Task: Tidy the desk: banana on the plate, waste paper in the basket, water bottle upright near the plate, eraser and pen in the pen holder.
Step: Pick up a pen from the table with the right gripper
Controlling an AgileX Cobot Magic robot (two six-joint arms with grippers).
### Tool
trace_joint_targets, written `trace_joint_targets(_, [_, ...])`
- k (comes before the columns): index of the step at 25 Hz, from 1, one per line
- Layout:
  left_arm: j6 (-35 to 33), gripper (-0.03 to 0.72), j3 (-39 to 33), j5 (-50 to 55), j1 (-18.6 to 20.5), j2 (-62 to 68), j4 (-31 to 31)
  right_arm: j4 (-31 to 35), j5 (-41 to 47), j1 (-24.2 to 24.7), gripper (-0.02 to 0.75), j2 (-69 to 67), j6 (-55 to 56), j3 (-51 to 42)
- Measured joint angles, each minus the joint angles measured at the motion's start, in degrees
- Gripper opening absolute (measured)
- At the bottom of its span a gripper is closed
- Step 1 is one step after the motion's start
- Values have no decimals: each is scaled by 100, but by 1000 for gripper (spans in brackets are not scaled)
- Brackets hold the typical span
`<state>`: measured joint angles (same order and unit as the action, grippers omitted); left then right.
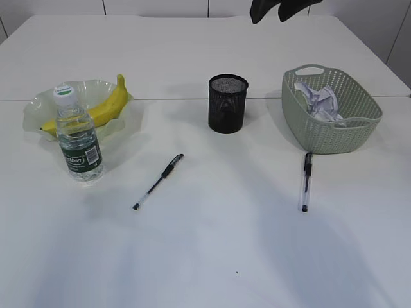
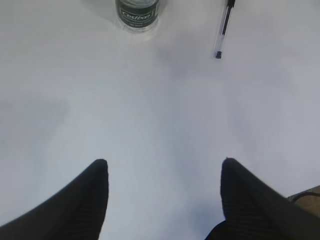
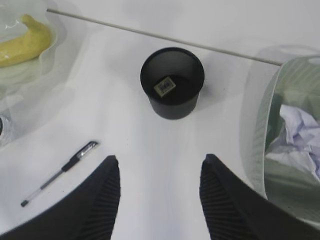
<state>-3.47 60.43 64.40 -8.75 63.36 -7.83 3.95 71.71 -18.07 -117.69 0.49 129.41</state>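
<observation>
A: Ribbed black fingers [image 2: 85, 200] of the left gripper [image 2: 162, 172] hang wide and empty over white desk [image 1: 212, 256]; the right gripper [image 3: 160, 170] is open too.

B: Two slim, smooth pens [image 1: 158, 182] [image 1: 306, 181] lie loose; one could roll off a pinch.

A: Eraser [image 3: 164, 86] sits inside the mesh holder [image 1: 227, 103]; banana [image 1: 96, 110] on the glassy plate [image 1: 38, 106], bottle [image 1: 78, 136] upright beside it, crumpled paper [image 1: 323, 102] in the woven basket [image 1: 334, 131].

Banana [image 1: 106, 106]: I see yellow.
Plate [image 1: 38, 106]: pale translucent green.
Bottle [image 1: 78, 138]: clear, dark green label, white cap.
Pen holder [image 1: 227, 104]: black mesh.
Basket [image 1: 334, 131]: grey-green, perforated.
Paper [image 1: 323, 102]: white.
Table [image 1: 212, 250]: white.
</observation>
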Motion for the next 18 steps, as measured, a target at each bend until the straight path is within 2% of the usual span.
trace_joint_targets(6, [0,505,0,0,0,-152,0,-426,23,0,386,722,0,-1296])
trace_joint_targets(14, [0,505,0,-5,0,-176,0,-586,22,0,386,841,0,-1792])
trace_joint_targets(18, [0,505,0,-5,0,-176,0,-586,-10,0,386,877,0,-2470])
